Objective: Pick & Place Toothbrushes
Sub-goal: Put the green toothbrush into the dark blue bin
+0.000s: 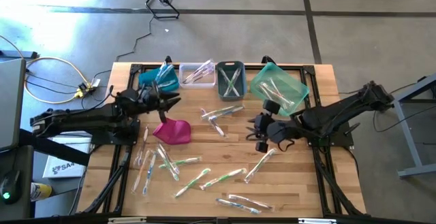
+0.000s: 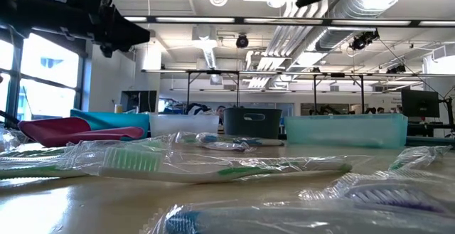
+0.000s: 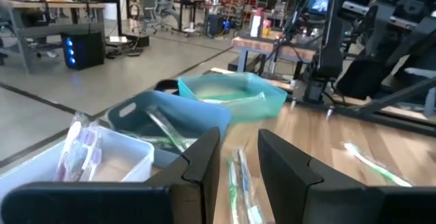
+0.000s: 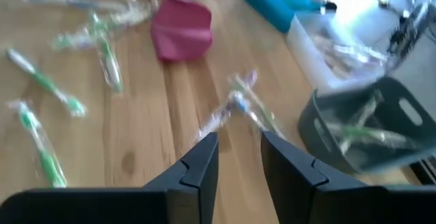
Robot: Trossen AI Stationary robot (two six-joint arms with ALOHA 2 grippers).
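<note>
A workshop's grey floor surrounds the wooden bench (image 1: pixel 300 183). Four bins line its far edge. Wrapped toothbrushes (image 1: pixel 221 113) lie scattered mid-bench and nearer. The right claw (image 1: pixel 261 134), narrow and empty, should centre over one brush before descending. The left claw (image 1: pixel 170 101) hovers narrow and empty by the magenta pouch (image 1: pixel 172 131).

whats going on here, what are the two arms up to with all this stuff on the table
Two dark robot arms are sorting wrapped toothbrushes from a wooden table into a row of plastic bins along its far edge: blue, clear, grey and teal. Some brushes already lie in the bins; many are scattered on the table. The right gripper hovers mid-table with nothing between its fingers. The left gripper sits near the blue bin, above a magenta pouch, also holding nothing.
</note>
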